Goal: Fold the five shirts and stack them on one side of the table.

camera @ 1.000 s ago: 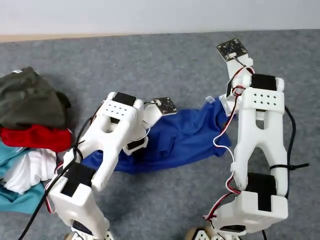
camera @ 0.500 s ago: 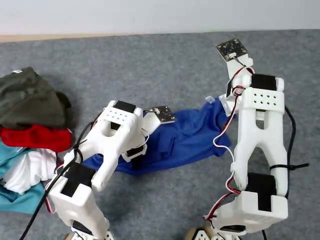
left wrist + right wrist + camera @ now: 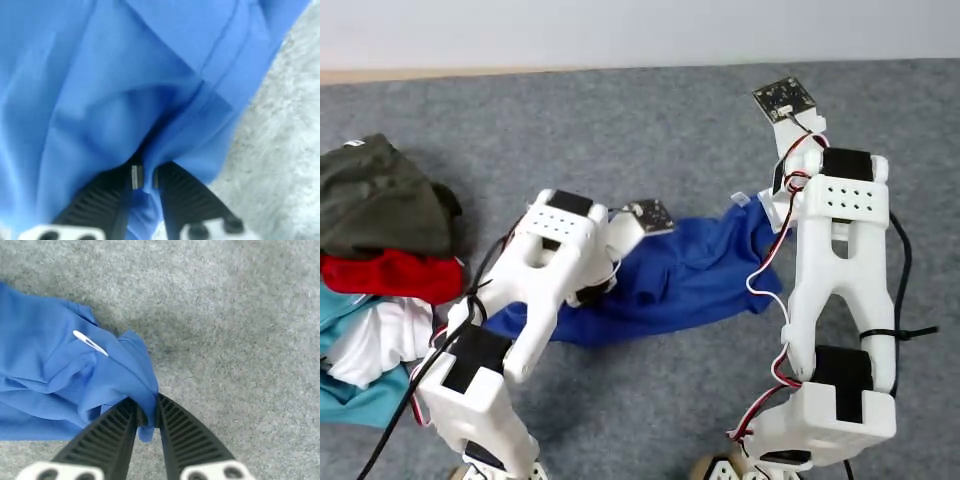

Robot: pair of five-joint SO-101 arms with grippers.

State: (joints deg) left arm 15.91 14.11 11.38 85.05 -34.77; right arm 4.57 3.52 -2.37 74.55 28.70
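A blue shirt point(image 3: 690, 275) lies crumpled across the middle of the grey table between the two arms. My left gripper point(image 3: 145, 176) is shut on a fold of the blue shirt point(image 3: 125, 85) near its left part; in the high view the left arm point(image 3: 545, 270) covers that spot. My right gripper point(image 3: 147, 415) is shut on a corner of the blue shirt point(image 3: 60, 370), at its right end, beside a small white tag point(image 3: 90, 343). The right arm point(image 3: 840, 260) stands over the shirt's right edge.
A pile of other shirts sits at the table's left edge: dark olive point(image 3: 380, 195) on top, red point(image 3: 390, 272) below it, white point(image 3: 375, 340) and teal point(image 3: 360, 395) lowest. Bare grey table point(image 3: 620, 130) stretches behind the arms.
The left arm dipped toward the near side and came back, shifting the shirt's left part slightly. The right arm has kept still.
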